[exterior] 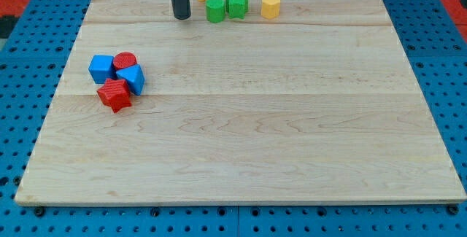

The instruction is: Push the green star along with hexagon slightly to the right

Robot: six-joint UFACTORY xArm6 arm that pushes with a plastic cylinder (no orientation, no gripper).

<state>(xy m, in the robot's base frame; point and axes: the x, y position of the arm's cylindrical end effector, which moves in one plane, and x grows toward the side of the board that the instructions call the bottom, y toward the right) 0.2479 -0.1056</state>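
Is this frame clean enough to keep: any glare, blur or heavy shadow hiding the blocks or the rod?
Camera view: lighting is even and soft, no glare on the wooden board; shadows under the blocks are faint; my tip, left of the green cylinder and green star, is sharp; the rod's top is cropped.

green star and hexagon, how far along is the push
Nothing looks done yet: the green star and green cylinder sit touching near the view's top edge, with the yellow hexagon to their right. In hand: my tip stands just left of the cylinder, a small gap between. Left: closing that gap and sliding the star and hexagon slightly rightward.
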